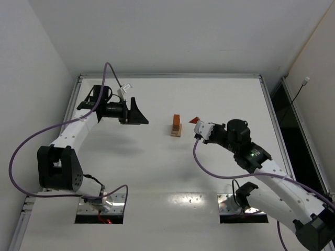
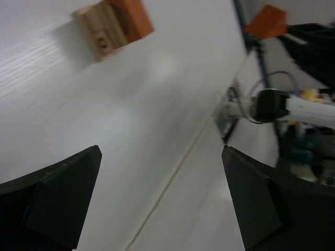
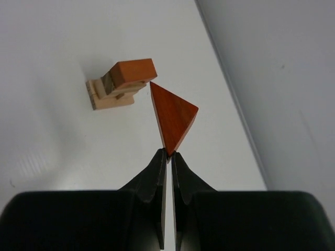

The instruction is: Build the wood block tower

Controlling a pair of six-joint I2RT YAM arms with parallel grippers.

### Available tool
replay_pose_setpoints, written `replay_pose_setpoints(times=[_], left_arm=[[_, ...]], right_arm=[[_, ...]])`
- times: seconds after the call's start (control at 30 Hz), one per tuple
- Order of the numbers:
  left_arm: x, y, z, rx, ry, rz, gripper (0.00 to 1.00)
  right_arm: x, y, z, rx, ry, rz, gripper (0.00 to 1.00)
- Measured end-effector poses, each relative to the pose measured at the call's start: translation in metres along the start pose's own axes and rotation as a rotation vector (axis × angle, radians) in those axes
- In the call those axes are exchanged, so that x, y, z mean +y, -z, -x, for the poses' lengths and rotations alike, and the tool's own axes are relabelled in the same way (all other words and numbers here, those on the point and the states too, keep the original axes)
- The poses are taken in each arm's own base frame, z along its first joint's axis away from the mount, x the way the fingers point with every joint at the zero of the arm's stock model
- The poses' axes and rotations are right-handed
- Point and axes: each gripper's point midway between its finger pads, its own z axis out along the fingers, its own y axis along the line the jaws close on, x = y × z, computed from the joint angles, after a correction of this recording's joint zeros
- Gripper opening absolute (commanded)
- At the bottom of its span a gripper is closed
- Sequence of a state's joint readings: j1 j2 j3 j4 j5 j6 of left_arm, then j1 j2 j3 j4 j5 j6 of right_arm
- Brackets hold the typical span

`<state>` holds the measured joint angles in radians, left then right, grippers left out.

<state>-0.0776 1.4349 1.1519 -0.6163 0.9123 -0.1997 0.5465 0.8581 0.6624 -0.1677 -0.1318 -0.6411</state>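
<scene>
One wood block tower [image 1: 177,125] [image 2: 112,26] [image 3: 120,83] stands near the middle of the white bench [image 1: 157,172]. It has pale tan pieces at its foot and a single reddish-brown block on top. How many pale pieces lie under that block is hard to count; the right wrist view shows at least two, plus a small darker one.

To the right of the tower, near it but apart from it in the top view, is one reddish-brown triangular wedge [image 1: 194,120] [image 2: 267,22] [image 3: 172,117]. The right gripper [image 1: 199,125] [image 3: 167,155] holds it, its jaws pinched narrow on the wedge's lower corner (only that tip sits between them). The wedge is held above the bench. From the right wrist its upper point appears close beside the tower's top block, and that view does not show whether there is a gap.

To the left of the tower, well apart from it, the left gripper [image 1: 140,112] [image 2: 162,178] hangs above the bench. Its jaws are spread wide with nothing between them, and they face toward the tower.

There are two arms, one tower and one loose wedge.
</scene>
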Motion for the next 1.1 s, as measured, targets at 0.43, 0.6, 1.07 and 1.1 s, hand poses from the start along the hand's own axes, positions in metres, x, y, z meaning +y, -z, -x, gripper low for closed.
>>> replay_pose_setpoints(times=[0.43,0.6,1.07,1.1], left_arm=[[-0.06,-0.004,0.029,-0.009,0.055,-0.398,0.97],[-0.062,-0.009,0.047,-0.056,-0.212,-0.183,0.9],[-0.083,-0.026,-0.002,0.084,-0.37,-0.155,0.79],[-0.09,-0.028,-0.006,0.093,-0.384,-0.17,0.79]], right_arm=[[0.027,0.0,0.05,-0.36,0.335,0.019,0.0],[0.04,0.004,0.075,-0.5,0.388,0.076,0.0],[0.062,-0.007,0.097,-0.684,0.504,0.107,0.0],[0.063,-0.008,0.097,-0.691,0.51,0.108,0.0]])
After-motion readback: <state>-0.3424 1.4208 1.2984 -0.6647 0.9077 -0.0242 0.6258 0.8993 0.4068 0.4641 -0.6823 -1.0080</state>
